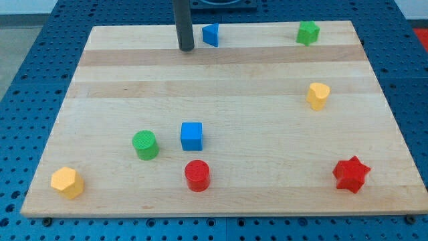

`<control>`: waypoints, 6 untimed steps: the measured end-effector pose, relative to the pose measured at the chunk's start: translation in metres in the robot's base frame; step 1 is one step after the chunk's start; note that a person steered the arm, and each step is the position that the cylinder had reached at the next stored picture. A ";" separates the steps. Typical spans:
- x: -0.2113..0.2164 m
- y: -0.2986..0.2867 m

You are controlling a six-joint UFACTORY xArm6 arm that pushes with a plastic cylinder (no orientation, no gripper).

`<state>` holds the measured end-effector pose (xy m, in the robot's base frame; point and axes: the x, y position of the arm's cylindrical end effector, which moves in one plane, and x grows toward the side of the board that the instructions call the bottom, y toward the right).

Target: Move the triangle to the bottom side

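Up top, my tip (186,49), a plain dark rod with no jaws, rests just left of the blue triangle (211,34) on the pale wood-grained tabletop (267,134).

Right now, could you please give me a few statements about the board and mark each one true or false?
1. My tip stands just to the view's left of the blue triangle. True.
2. The blue triangle lies near the view's bottom edge. False: it is near the view's top edge.
3. The red cylinder sits below the blue cube in the view. True.
4. The red star is at the view's top left. False: it is at the view's bottom right.
5. The green cylinder lies to the view's left of the blue cube. True.
6. The yellow heart-like block touches the green star-like block. False: they are well apart.
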<state>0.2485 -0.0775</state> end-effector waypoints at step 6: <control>-0.025 0.048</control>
<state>0.2232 -0.0291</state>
